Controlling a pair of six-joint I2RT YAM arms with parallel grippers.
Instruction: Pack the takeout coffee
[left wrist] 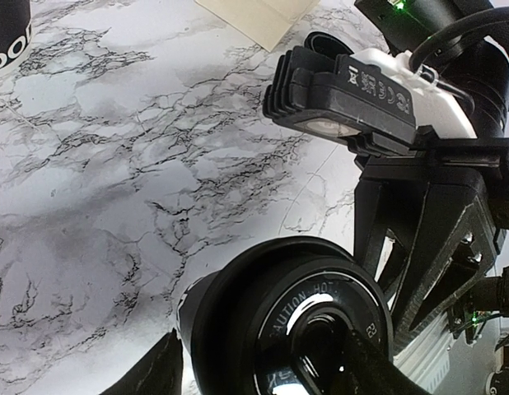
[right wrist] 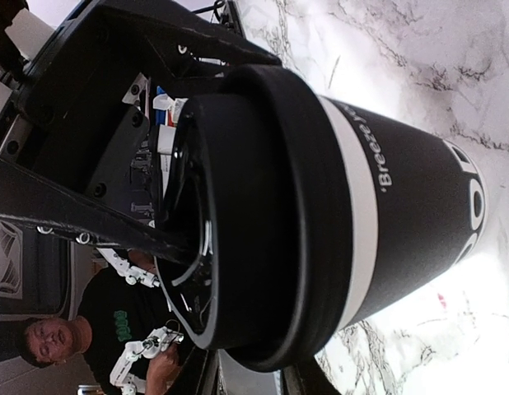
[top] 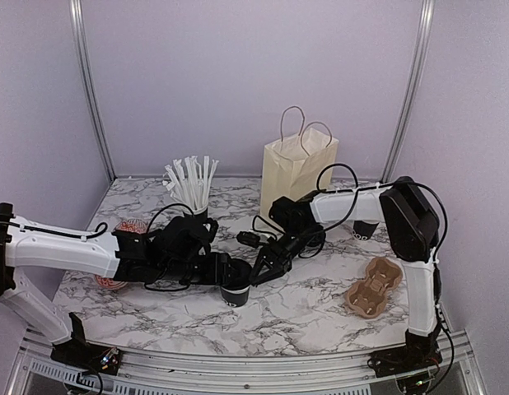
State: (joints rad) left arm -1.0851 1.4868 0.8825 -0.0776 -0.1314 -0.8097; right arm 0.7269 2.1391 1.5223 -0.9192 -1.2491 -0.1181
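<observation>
Across the marble table (top: pixel 304 317) the biggest thing is the cream paper bag (top: pixel 296 173), standing upright at the back and well apart from the work at the front middle. Both arms meet there over the takeout coffee (top: pixel 236 296), which stands on the table near the front edge, with the cardboard cup carrier (top: pixel 372 286) off to its right and a like cup of white straws (top: pixel 190 185) behind it. The left gripper (top: pixel 230 278) reaches in from the left. In its wrist view one finger lies over the top of the lid and the other beside the cup, and it looks part open around the lid. The right gripper (top: pixel 263 270) sits just beside the cup's right side. One of its fingers (right wrist: pixel 73 216) lies across the top of the lid (right wrist: pixel 271 206), but whether those jaws are open or closed I cannot tell. The cup is probably light and thin-walled, so a hard squeeze would likely dent it or pop the smooth plastic lid. Whether it holds any drink cannot be seen, so it is best kept upright. The safest hold seems to be on the black paper body just under the white band (right wrist: pixel 357 222), where the rim stiffens it, not on the slick lid.
</observation>
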